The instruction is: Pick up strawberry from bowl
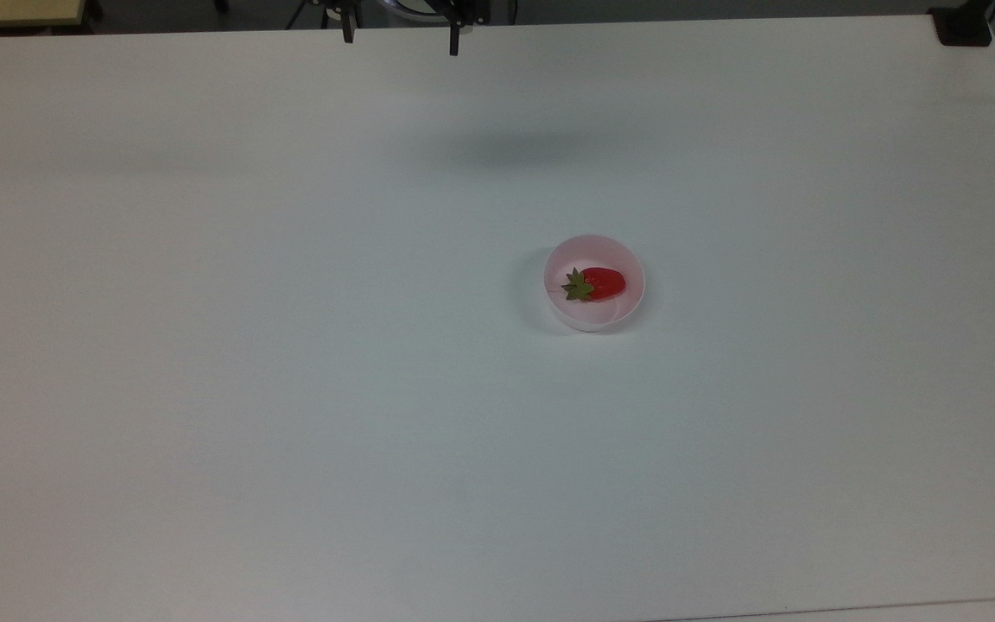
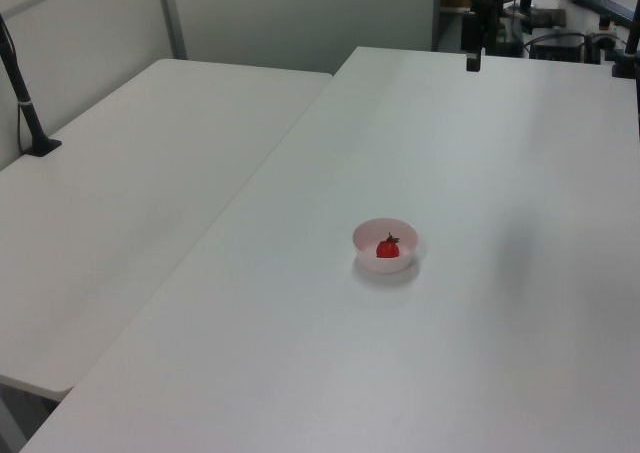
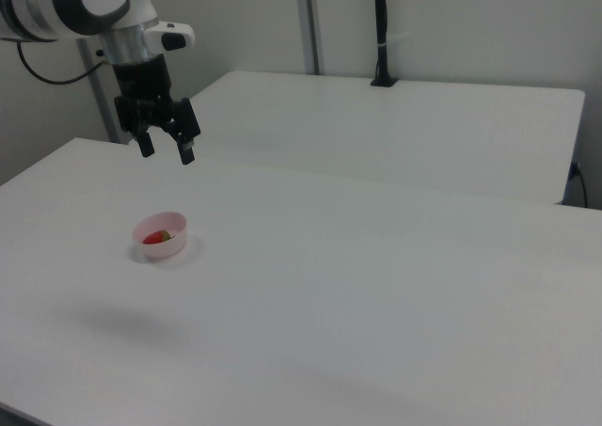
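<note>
Strawberry (image 1: 599, 283) lies on its side inside pink bowl (image 1: 627, 259), mid-bench (image 1: 290, 389). Claw (image 3: 166, 149) hangs high, well apart from it, fingers spread wide and empty, likely poised for descent.

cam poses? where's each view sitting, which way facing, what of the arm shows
Top view: high, facing down on the table; gripper at top edge.
Left view: raised corner, looking across at the bowl; one fingertip far off.
Right view: opposite side, lower; arm, open jaws above the bowl.
All three share the bowl and strawberry.
</note>
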`<act>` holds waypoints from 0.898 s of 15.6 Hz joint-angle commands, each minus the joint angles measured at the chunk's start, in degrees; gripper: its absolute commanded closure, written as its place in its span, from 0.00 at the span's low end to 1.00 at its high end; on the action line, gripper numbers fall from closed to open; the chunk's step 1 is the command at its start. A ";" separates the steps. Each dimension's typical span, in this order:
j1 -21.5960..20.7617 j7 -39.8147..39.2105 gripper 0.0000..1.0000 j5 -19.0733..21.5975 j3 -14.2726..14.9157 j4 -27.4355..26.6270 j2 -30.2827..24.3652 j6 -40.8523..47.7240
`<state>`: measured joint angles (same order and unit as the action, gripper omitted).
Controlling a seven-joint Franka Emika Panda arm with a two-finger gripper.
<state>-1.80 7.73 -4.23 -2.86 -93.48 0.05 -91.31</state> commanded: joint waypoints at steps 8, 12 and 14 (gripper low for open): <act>0.21 -0.88 0.00 0.89 0.04 -1.18 -1.02 -0.36; -0.23 -0.53 0.00 1.24 -0.13 -0.83 0.38 -1.85; -0.40 0.00 0.00 1.94 -0.48 -0.74 1.44 -4.22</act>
<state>-1.81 7.73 -3.86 -3.04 -93.50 0.58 -92.04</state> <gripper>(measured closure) 0.000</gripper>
